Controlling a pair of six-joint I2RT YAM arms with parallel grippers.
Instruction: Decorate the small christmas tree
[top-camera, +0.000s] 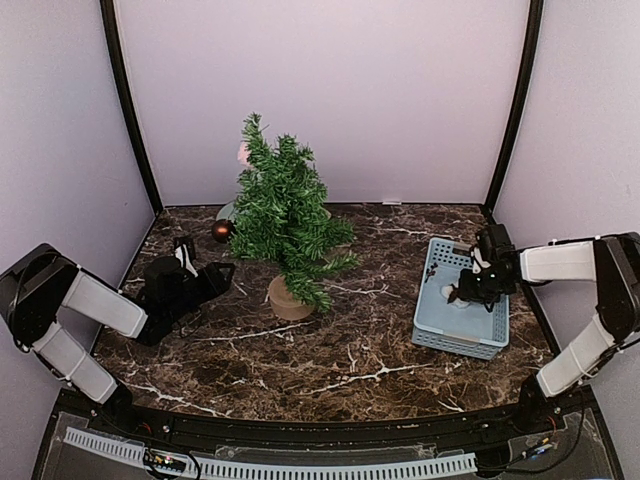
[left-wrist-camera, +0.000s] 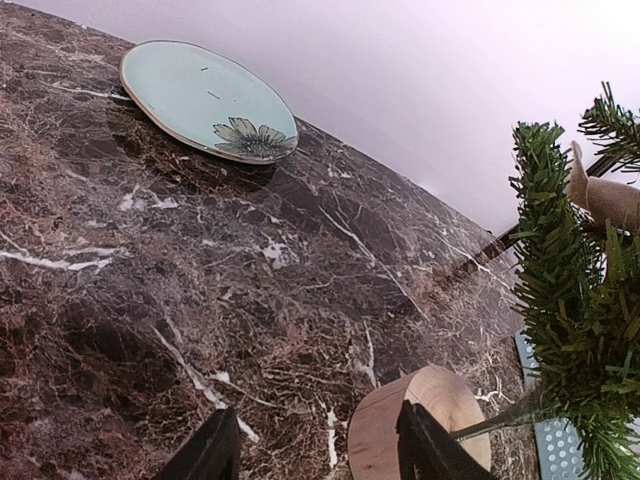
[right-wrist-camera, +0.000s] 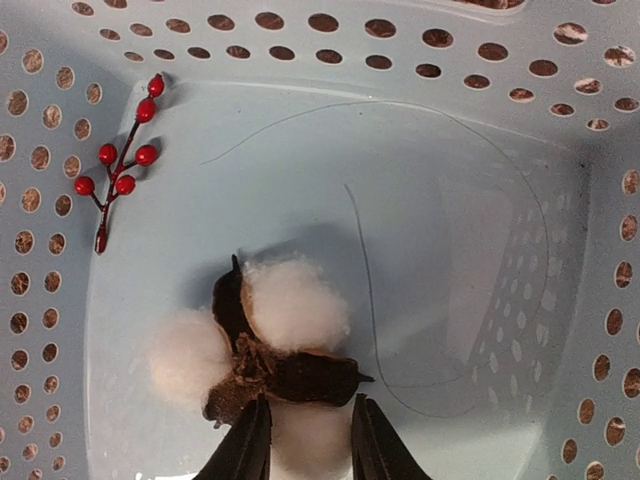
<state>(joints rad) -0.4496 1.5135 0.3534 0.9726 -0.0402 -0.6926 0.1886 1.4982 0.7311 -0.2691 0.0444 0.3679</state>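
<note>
The small christmas tree (top-camera: 280, 210) stands mid-table on its wooden stump (top-camera: 288, 298), with a dark red ball (top-camera: 222, 230) on its left side and a pale ornament (top-camera: 243, 153) near the top. My left gripper (top-camera: 205, 275) hovers low to the left of the stump, open and empty. In the left wrist view that gripper (left-wrist-camera: 316, 420) has the stump (left-wrist-camera: 420, 425) just past its right finger. My right gripper (top-camera: 462, 293) is down inside the blue basket (top-camera: 430, 335). In its wrist view the gripper (right-wrist-camera: 310, 415) is closing on the lower puff of a cotton boll ornament (right-wrist-camera: 285, 330).
A red berry sprig (right-wrist-camera: 120, 170) lies in the basket's (right-wrist-camera: 560, 200) far left corner, with a thin loose thread on the floor. A pale green flowered plate (left-wrist-camera: 208, 100) sits behind the tree, near the back wall. Tree branches (left-wrist-camera: 570, 300) hang close to the left gripper's right side.
</note>
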